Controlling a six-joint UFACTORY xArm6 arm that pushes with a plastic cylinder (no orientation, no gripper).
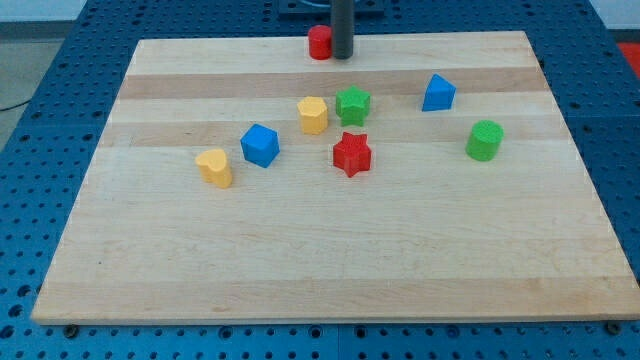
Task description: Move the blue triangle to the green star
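The blue triangle (438, 93) sits on the wooden surface (330, 270) toward the view's upper right, well apart from the green star (352, 104), which lies to its left near the middle, just beside a yellow block (313, 115) and above a red star (351, 153). My tip (342, 56) rests at the view's top edge of the board, touching or almost touching a red cylinder (319, 42) on its left; it is well away from both task blocks. There is no hand here to open or close, only the bare rod, so nothing can be gripped and the block must be shoved. The blue triangle looks like a small, rigid, light piece that should slide easily on the smooth wood, but its slanted faces could let it turn or slip sideways off the rod. I judge the best contact is the middle of its right-hand face, pushing leftward toward the star. A blue cube (260, 145), a yellow heart (214, 167) and a green cylinder (484, 140) lie off that path.
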